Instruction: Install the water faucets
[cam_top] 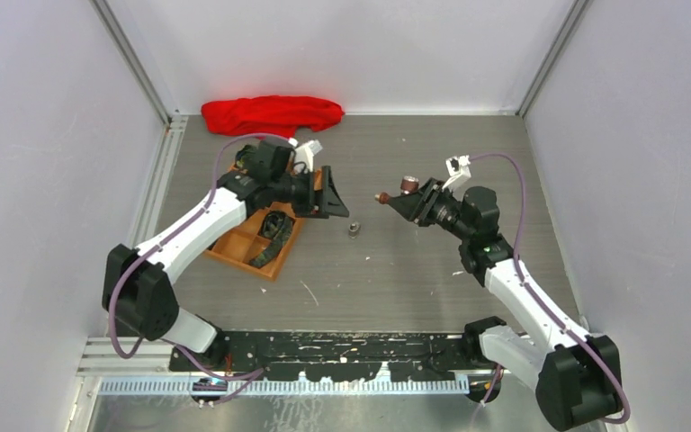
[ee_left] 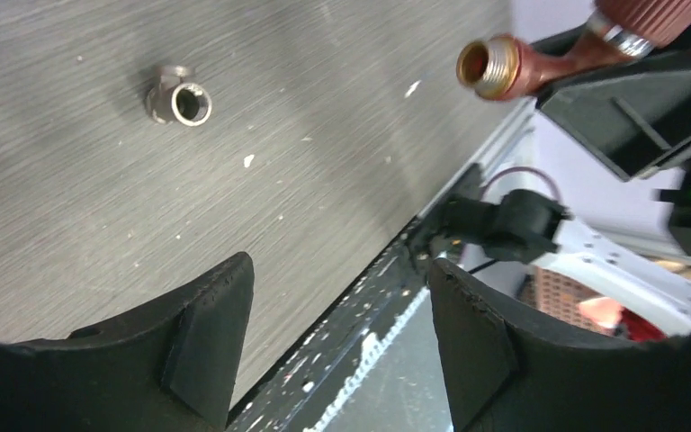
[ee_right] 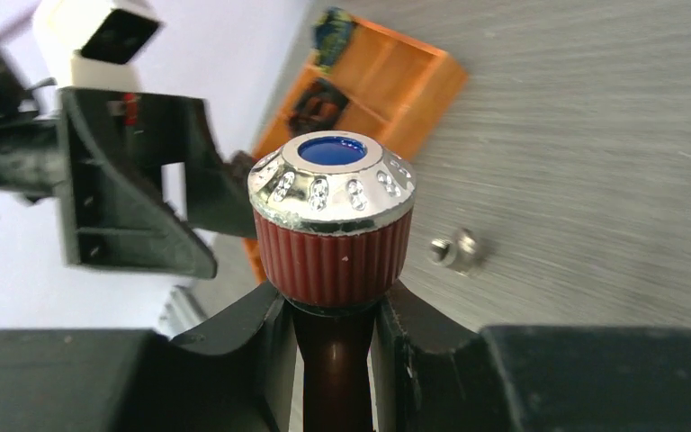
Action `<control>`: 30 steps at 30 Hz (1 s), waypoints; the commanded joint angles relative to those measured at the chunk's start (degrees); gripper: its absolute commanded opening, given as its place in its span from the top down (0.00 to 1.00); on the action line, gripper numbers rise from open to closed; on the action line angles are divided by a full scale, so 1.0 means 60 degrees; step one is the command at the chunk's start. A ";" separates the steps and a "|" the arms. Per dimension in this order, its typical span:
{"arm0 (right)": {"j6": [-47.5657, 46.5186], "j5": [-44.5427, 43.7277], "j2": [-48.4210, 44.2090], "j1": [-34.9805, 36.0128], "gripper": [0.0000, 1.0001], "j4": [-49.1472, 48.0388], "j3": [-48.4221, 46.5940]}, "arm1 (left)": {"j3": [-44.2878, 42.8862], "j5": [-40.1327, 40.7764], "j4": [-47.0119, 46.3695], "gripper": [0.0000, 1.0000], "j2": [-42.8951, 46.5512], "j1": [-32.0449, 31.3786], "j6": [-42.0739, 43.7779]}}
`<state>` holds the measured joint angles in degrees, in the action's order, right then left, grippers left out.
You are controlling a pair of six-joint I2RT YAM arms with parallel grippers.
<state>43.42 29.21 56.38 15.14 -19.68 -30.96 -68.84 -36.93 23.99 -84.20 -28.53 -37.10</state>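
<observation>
A copper-coloured water faucet [cam_top: 394, 192] with a ribbed red knob and a silvery, blue-centred cap [ee_right: 333, 225] is held above the table. My right gripper [ee_right: 333, 310] is shut on its brown stem just under the knob; this gripper also shows in the top view [cam_top: 411, 200]. The faucet's threaded end [ee_left: 489, 67] points left toward my left gripper [cam_top: 335, 193]. My left gripper [ee_left: 337, 277] is open and empty, held above the table beside the orange tray. A small silvery fitting [cam_top: 354, 229] lies on the table between the two grippers, and shows in the left wrist view [ee_left: 180, 97] and the right wrist view [ee_right: 456, 251].
An orange compartment tray [cam_top: 234, 247] with dark coiled straps [cam_top: 274, 225] sits at the left under my left arm; it also shows in the right wrist view [ee_right: 396, 72]. A red cloth [cam_top: 272, 113] lies at the back wall. A black rail [cam_top: 342, 346] runs along the near edge.
</observation>
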 commanded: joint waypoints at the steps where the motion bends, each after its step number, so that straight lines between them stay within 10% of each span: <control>1: -0.2125 -0.1618 -0.0399 -0.0071 1.00 0.3791 -0.0790 | -0.0960 0.2807 0.2131 0.29 -0.0496 -0.1062 0.1467; 14: -0.2681 -0.4842 -0.1209 -0.0068 1.00 0.5505 -0.1538 | -0.2116 0.6152 0.2564 0.24 -0.2594 -0.2632 0.2009; 30: -0.2606 -0.5301 -0.1966 -0.0070 1.00 0.5441 -0.1033 | -0.5333 0.6400 0.4054 0.26 -0.6039 -0.2713 0.4539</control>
<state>27.90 -1.41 46.30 14.87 15.14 -36.75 -96.97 -0.40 44.49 -118.87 -44.62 -16.29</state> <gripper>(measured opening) 0.359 0.776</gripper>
